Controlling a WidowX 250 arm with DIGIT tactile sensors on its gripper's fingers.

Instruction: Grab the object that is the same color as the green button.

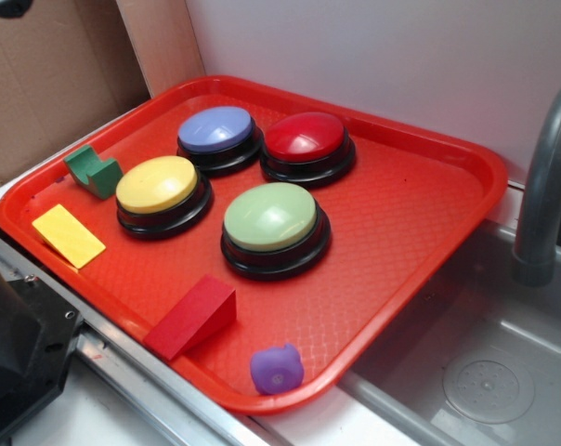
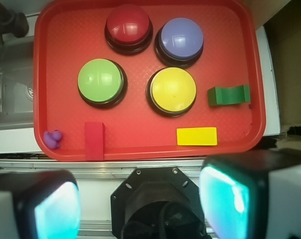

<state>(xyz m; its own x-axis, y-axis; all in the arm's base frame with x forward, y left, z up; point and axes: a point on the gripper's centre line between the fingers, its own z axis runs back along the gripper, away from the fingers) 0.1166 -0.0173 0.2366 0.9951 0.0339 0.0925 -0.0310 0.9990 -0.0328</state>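
Observation:
The small dark green block (image 1: pixel 93 171) with a notch on top lies near the left edge of the red tray (image 1: pixel 420 177); the wrist view shows the block (image 2: pixel 228 95) at the tray's right side. The pale green button (image 1: pixel 270 216) stands mid-tray, also seen from above as the green button (image 2: pixel 100 81). My gripper (image 2: pixel 140 206) is open, held high above the counter in front of the tray, well short of the block. Nothing sits between its two pads (image 2: pixel 225 199). The gripper itself is not seen in the exterior view.
On the tray (image 2: pixel 61 50) also stand a yellow button (image 2: pixel 173 90), a blue button (image 2: pixel 180 39) and a red button (image 2: pixel 128 25). A yellow wedge (image 2: pixel 196 136), a red wedge (image 2: pixel 94 141) and a purple toy (image 2: pixel 53 139) lie along its near edge. A sink (image 1: pixel 485 372) with a faucet (image 1: pixel 545 186) borders it.

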